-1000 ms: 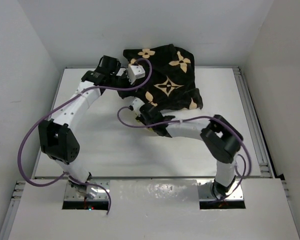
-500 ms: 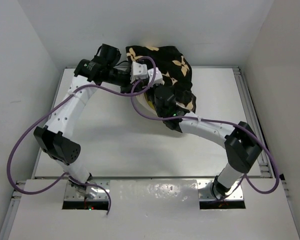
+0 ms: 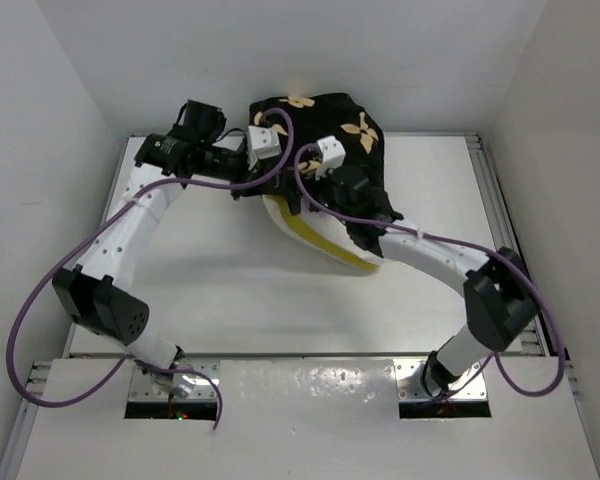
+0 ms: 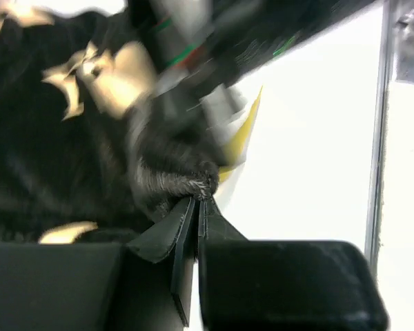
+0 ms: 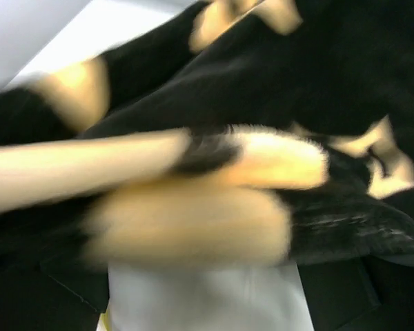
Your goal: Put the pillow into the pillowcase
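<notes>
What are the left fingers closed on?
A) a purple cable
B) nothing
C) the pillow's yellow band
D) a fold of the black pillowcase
D: the left wrist view shows the left fingers pinching a bunched fold of the pillowcase.

Left arm [image 3: 130,225] stretched far forward, wrist turned inward to the right, left gripper [image 4: 197,201] pinched tight on a fold of the pillowcase [image 4: 55,158]; right arm [image 3: 440,265] reaching diagonally forward and left, right gripper [image 3: 352,188] against the cloth, jaws wide open
</notes>
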Robot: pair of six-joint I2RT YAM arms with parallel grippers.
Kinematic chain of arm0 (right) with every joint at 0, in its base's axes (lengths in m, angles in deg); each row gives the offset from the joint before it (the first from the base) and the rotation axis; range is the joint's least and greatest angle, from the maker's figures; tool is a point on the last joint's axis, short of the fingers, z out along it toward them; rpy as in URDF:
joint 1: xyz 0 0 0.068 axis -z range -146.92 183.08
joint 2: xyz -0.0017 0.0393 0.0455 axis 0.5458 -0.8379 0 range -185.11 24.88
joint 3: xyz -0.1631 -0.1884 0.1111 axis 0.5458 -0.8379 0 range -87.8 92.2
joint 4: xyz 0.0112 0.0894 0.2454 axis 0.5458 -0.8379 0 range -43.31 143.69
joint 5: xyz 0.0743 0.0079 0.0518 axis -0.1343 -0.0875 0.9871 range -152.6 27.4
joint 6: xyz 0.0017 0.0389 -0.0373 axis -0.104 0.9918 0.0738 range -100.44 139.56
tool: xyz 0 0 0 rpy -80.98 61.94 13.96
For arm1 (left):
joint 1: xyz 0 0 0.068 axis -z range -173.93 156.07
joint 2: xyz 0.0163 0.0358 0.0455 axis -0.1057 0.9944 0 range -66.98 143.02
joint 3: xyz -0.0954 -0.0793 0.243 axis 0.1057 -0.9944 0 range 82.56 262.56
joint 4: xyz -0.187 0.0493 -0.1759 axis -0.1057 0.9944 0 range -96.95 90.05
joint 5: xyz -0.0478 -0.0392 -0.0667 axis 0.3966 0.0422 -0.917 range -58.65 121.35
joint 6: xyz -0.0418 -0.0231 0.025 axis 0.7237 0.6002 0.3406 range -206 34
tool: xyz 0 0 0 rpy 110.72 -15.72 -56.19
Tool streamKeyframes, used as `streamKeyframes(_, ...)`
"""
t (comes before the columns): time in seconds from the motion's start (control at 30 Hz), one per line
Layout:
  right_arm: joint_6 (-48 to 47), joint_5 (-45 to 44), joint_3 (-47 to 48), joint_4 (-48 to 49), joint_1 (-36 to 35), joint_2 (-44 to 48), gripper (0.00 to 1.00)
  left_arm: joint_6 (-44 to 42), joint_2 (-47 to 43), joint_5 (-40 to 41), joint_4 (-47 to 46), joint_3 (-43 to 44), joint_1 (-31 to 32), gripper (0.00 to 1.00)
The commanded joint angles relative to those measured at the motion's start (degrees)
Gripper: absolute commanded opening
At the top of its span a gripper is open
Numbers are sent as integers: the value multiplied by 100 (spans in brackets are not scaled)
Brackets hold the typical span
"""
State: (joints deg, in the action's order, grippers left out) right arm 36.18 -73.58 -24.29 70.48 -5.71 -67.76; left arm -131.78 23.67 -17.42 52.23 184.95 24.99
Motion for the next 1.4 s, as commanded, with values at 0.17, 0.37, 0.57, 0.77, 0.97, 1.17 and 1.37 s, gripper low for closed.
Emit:
streamKeyframes(0.17, -308, 3232, -1470, -1888, 398, 2318, 87, -396, -741, 1273, -680, -2211, 16, 0)
streamKeyframes(0.37, 165, 3630, -2657, -2181, 1100, 4086, 44, -669, -768, 1283, -574, -2689, 42, 0)
streamKeyframes(0.57, 1729, 2214, -3142, -2295, 2452, 4168, 50, -2484, -830, 1318, 460, -2891, 243, 2)
streamKeyframes(0.77, 2969, 2215, -3090, -2146, 3781, 3280, 92, -4544, -1023, 2275, 1351, -3261, 473, 89)
streamKeyframes(0.97, 2531, 2097, -3169, -1735, 3852, 2516, 93, -3443, -910, 854, 283, -2321, 305, 100)
streamKeyframes(1.17, 2275, 2452, -2738, -1724, 3466, 977, 52, -92, 39, 1387, -2716, -2031, 1341, 100)
streamKeyframes(1.37, 2487, 2654, -3441, -748, 3009, 1213, 28, 192, 1173, 2222, -3737, -1845, 1764, 100)
